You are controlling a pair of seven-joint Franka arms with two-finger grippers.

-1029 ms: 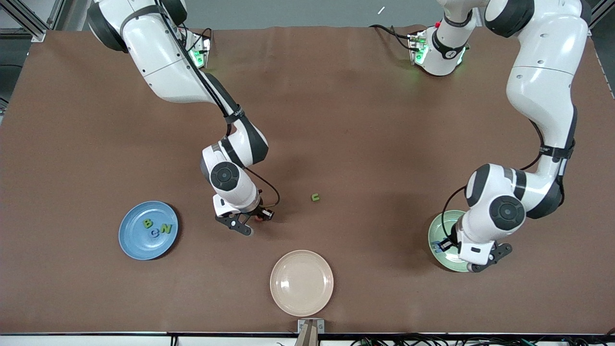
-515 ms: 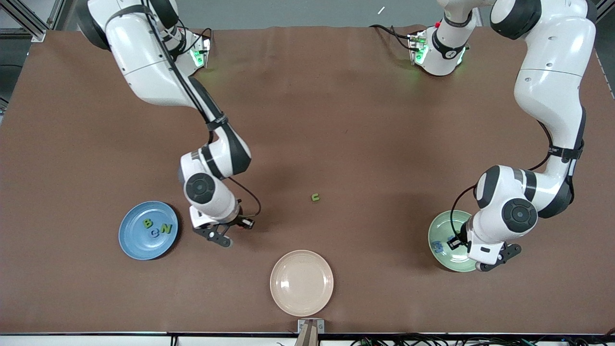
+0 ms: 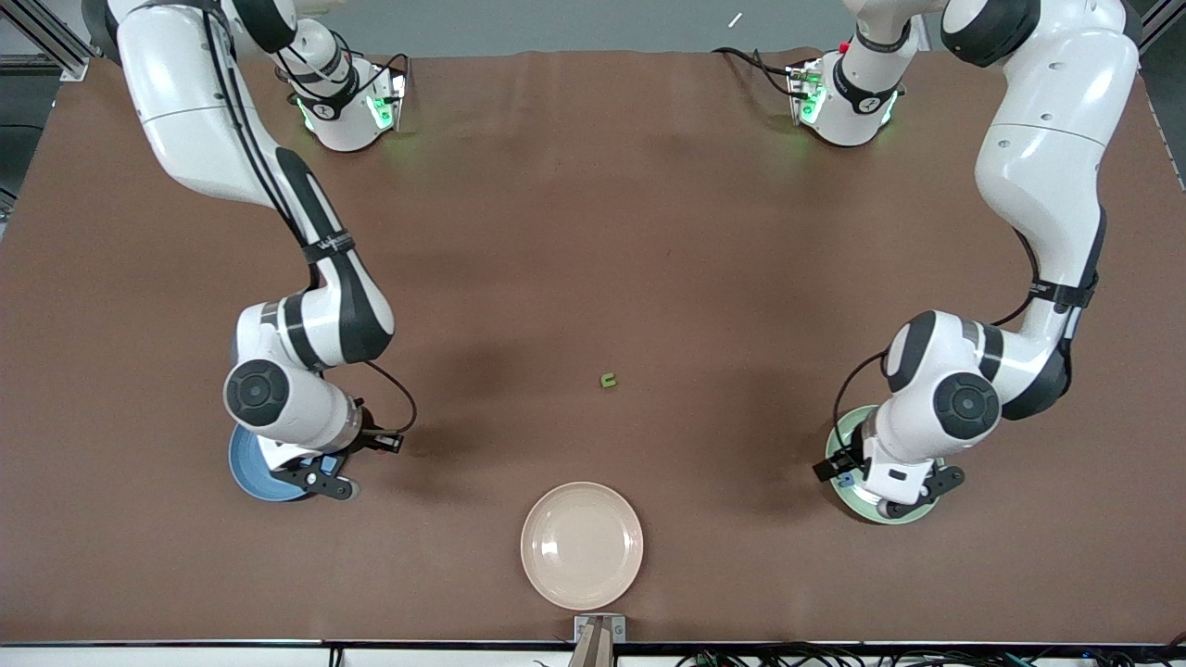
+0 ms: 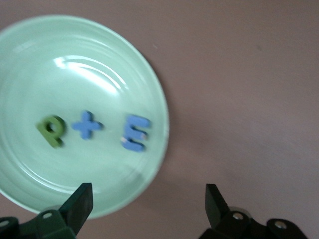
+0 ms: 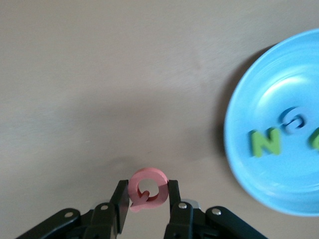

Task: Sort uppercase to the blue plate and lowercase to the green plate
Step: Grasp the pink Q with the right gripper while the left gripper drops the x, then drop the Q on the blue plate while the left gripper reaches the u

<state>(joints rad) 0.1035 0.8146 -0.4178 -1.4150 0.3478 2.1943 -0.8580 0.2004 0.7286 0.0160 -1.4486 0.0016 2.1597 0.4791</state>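
Now: right gripper (image 5: pixel 147 200) clenched on pink Q (image 5: pixel 147 190), blue plate (image 5: pixel 279 164) at its 2 o'clock | left gripper (image 4: pixel 149 204) released over green plate (image 4: pixel 30 64).

1. Cream plate (image 3: pixel 581 545) – empty, on the table near the front-camera edge, about midway between the two arms' ends.
2. Brown table cover (image 3: pixel 649 232) – spans the whole table.
3. Small metal bracket (image 3: pixel 599 630) at the table edge, just nearer the camera than the cream plate.
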